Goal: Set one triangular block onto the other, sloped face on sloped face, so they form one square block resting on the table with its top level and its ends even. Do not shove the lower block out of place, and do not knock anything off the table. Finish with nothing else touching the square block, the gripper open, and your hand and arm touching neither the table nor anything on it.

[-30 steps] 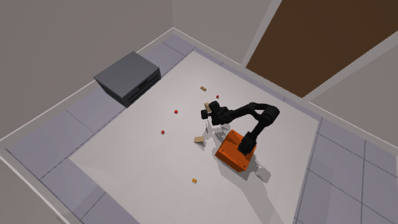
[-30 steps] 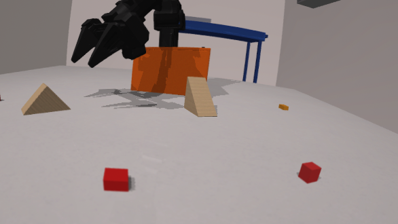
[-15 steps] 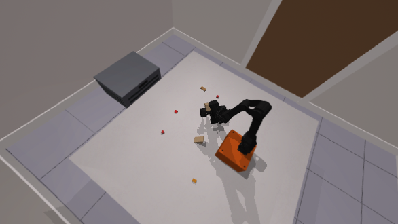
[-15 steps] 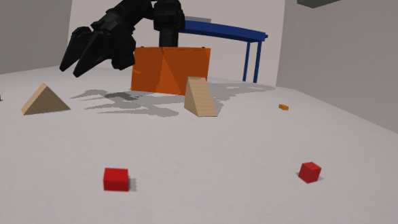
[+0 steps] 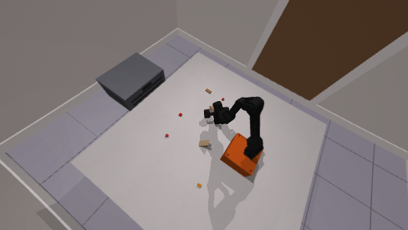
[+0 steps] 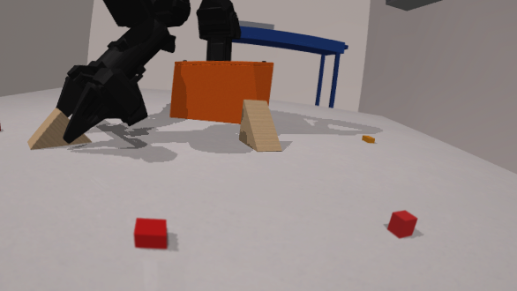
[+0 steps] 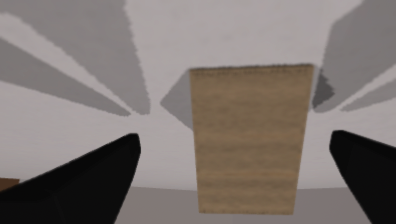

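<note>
One wooden triangular block point(image 5: 212, 109) point(image 6: 48, 133) point(image 7: 250, 160) rests on the table with its ridge up, sloped faces to both sides in the exterior view. My gripper point(image 5: 212, 111) point(image 6: 63, 127) point(image 7: 231, 140) is open and low around this block, one finger on each side. The wrist view shows gaps between both fingertips and the block. The near finger hides part of the block in the exterior view. The other triangular block point(image 5: 204, 143) point(image 6: 263, 128) stands apart on the table in front of the orange base, its slope facing the exterior camera.
Red cubes point(image 5: 180, 114) point(image 5: 166, 135) point(image 6: 151, 234) point(image 6: 402, 224) lie on the table, and another red cube point(image 5: 223, 99) is near the arm. A small wooden piece point(image 5: 208, 90) lies beyond the gripper. A small orange block point(image 5: 199, 185) point(image 6: 369, 139) lies apart. The orange base point(image 5: 240, 153) point(image 6: 212, 88) carries the arm.
</note>
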`<state>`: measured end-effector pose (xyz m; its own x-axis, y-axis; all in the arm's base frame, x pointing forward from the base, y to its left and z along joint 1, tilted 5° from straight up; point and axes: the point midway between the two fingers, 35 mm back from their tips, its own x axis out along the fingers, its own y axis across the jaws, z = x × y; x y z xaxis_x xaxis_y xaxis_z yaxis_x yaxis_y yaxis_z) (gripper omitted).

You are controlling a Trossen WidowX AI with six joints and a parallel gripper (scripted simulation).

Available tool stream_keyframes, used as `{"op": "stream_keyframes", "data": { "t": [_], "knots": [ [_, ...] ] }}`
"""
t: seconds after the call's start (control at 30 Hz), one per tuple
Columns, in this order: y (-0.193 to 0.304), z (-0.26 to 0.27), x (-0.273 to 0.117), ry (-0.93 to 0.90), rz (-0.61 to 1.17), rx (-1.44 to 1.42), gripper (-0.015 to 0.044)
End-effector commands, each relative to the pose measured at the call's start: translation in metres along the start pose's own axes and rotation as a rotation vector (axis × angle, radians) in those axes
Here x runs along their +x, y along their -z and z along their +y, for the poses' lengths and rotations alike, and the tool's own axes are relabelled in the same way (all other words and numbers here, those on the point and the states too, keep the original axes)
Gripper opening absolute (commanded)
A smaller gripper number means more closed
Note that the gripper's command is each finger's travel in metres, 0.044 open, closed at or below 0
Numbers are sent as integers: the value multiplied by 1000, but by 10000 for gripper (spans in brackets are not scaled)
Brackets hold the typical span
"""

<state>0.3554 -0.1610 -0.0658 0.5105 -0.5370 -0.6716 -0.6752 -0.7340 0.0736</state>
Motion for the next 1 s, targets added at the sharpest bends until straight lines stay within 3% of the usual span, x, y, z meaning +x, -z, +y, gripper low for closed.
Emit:
{"op": "stream_keyframes", "data": {
  "t": [0.0, 0.2, 0.53, 0.77, 0.93, 0.97],
  "knots": [
    [2, -3, 2, 8, 6, -2, 440],
    [1, -4, 2, 8, 6, -2, 440],
    [1, -3, 1, 4, 4, -1, 177],
    [1, -3, 1, 4, 4, -1, 131],
    [4, -3, 0, 4, 4, -1, 0],
    [6, -3, -2, 4, 4, -1, 0]
  ]
}}
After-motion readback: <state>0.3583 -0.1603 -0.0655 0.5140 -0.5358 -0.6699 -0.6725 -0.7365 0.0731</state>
